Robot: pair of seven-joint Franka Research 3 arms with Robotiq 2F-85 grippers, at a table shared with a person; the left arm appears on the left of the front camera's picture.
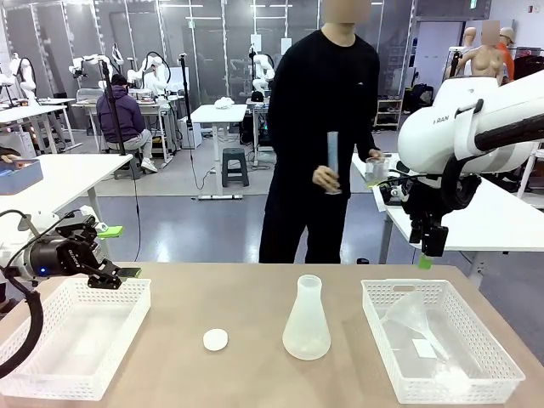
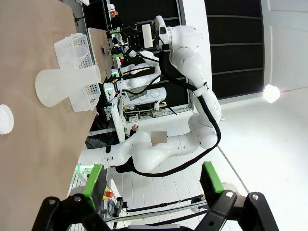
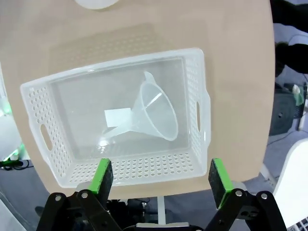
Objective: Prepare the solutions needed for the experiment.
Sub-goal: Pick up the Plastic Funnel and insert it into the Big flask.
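Front view: the frosted plastic conical flask (image 1: 306, 319) looked empty mid-table. The person beyond held a clear tall cylinder (image 1: 331, 157); any solutions in it were too small to tell.

Left wrist view: left gripper (image 2: 151, 178) gaped, holding nothing.

Right wrist view: right gripper (image 3: 161, 175) spread wide over the translucent plastic funnel (image 3: 159, 113) in its white perforated basket (image 3: 125, 168). Pouring seemingly not begun.

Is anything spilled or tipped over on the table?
Nothing is spilled. The funnel lies on its side in the right-hand basket, and the small white cap sits alone on the table, apart from the upright conical flask. Neither looks damaged.
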